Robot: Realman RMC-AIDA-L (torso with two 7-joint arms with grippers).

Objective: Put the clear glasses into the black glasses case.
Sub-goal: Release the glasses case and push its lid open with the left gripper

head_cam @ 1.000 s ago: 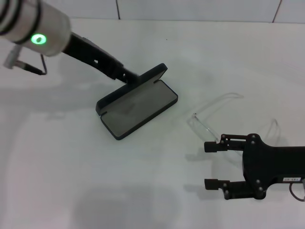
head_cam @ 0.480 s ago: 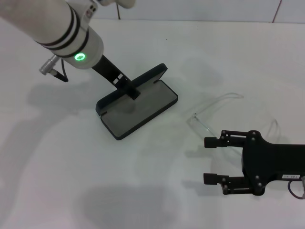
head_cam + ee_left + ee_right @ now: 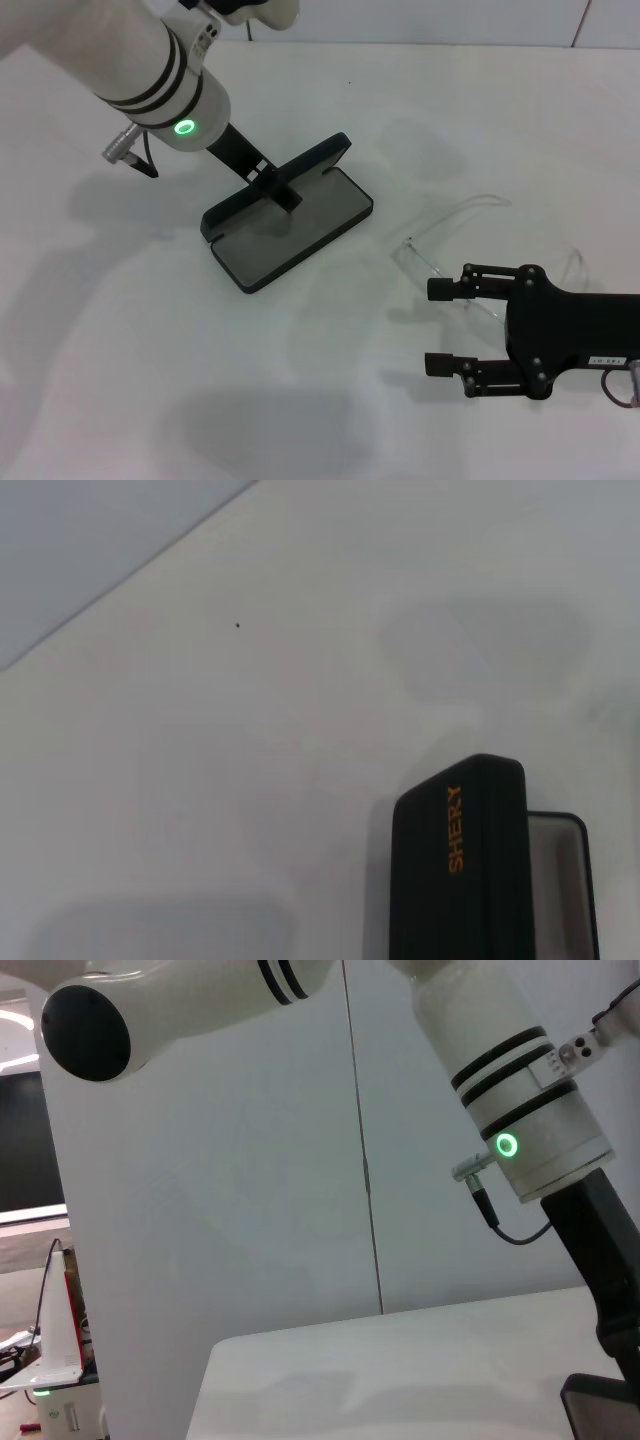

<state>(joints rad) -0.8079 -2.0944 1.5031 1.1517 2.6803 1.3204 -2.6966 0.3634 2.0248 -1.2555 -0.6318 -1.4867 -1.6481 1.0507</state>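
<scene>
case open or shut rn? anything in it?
Open and empty: the black rectangular hard case has its lid raised, grey lining bare. The clear plastic glasses lie on the white table.

Left tool fingertips hidden against the black glasses case lid.

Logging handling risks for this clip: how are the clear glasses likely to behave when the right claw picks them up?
The clear glasses are thin transparent plastic, so probably light and slightly springy. Their temples look unfolded, so the frame may tilt or swing if pinched at one edge. Smooth plastic could slip between the right claw's narrow fingers, which stand open beside the frame.
</scene>
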